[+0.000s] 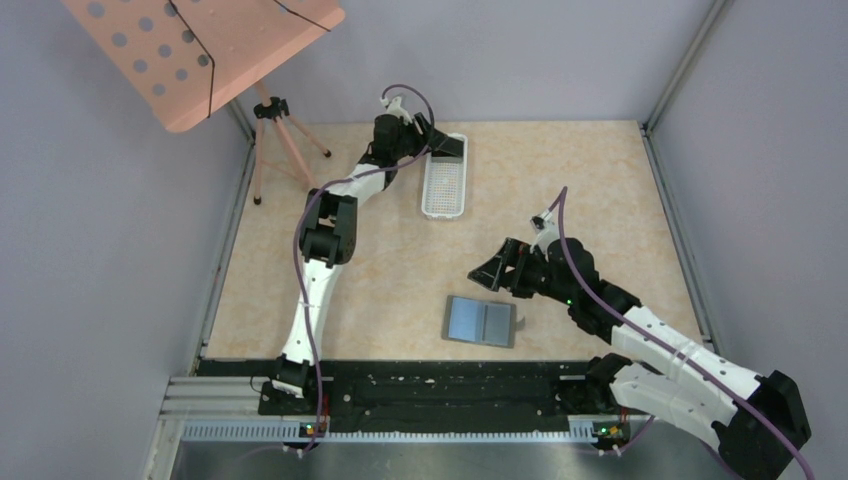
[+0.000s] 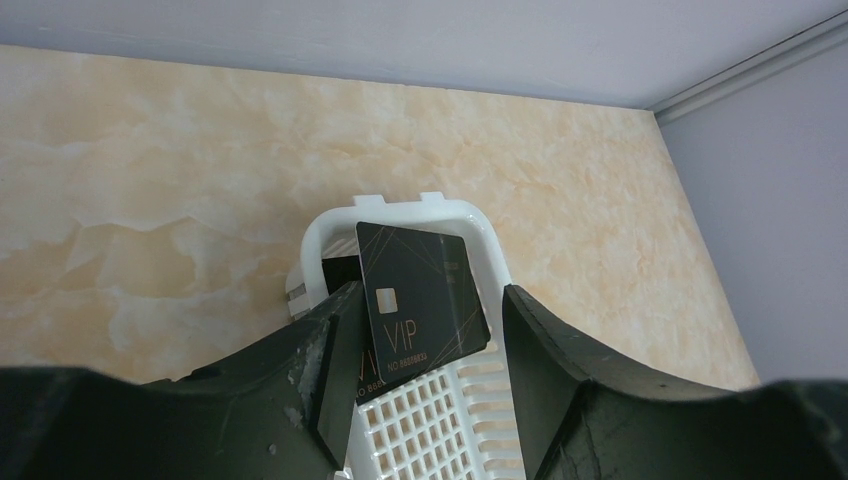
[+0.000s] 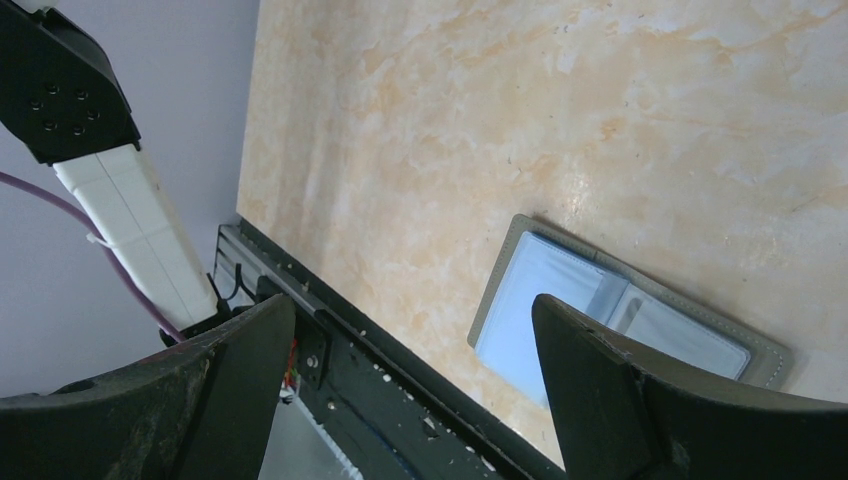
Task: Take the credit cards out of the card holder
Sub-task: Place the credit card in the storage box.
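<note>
The card holder (image 1: 480, 321) lies open and flat near the table's front edge, its blue-grey pockets (image 3: 555, 265) facing up. My right gripper (image 1: 493, 268) hangs open just above and behind it, with nothing between its fingers (image 3: 412, 300). At the far side my left gripper (image 1: 438, 148) is over the far end of the white basket (image 1: 444, 190). Its jaws (image 2: 432, 291) stand open. A black credit card (image 2: 420, 300) marked VIP leans against the left finger, tilted over the basket's grid, clear of the right finger. A second dark card seems to lie beneath it.
A pink perforated board (image 1: 200, 50) on a tripod (image 1: 272, 135) stands at the far left corner. A black rail (image 1: 420, 385) runs along the near edge. Grey walls close in the table on three sides.
</note>
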Controlling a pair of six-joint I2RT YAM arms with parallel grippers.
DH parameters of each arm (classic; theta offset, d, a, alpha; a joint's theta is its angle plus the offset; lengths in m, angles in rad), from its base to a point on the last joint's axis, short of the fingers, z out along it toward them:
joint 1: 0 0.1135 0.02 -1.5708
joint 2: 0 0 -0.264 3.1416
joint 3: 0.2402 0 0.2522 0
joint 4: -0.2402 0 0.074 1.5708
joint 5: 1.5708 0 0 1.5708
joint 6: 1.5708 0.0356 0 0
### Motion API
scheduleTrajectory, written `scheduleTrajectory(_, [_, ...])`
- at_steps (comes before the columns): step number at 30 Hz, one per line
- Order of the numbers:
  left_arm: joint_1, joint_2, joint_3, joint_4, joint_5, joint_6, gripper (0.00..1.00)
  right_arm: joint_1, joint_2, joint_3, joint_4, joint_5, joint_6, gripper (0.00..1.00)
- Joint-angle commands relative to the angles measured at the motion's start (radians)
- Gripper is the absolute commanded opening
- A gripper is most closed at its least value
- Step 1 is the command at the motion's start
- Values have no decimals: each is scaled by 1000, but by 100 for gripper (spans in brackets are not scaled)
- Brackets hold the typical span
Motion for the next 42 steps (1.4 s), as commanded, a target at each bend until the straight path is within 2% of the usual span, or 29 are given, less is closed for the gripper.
scheduleTrajectory(1, [-1,-90,-10,43,-19,61,61,-5,0,43,41,-2,-12,88])
scheduleTrajectory(4, [0,-112,-17,17,-33,94,67,-4,9,45,39,-3,-12,88])
scheduleTrajectory(14, [-1,-160,-23,-9,-58,121,68,-5,-14,52,-2,6,-13,88])
scheduleTrajectory(20, [-3,-261,-64,-131,-16,102,68,-5,23,82,-99,40,11,85])
scheduleTrajectory(24, [-25,-387,-203,-173,22,98,67,-4,53,113,-171,45,-1,83])
scheduleTrajectory(33, [-44,-721,-493,-492,107,176,59,-4,19,118,-265,68,-26,82])
scheduleTrajectory(39, [-81,-1018,-821,-532,129,200,59,-4,-90,46,-295,61,24,80])
scheduleTrajectory(42, [-144,-1144,-942,-556,125,201,59,-4,-167,-6,-334,54,66,77])
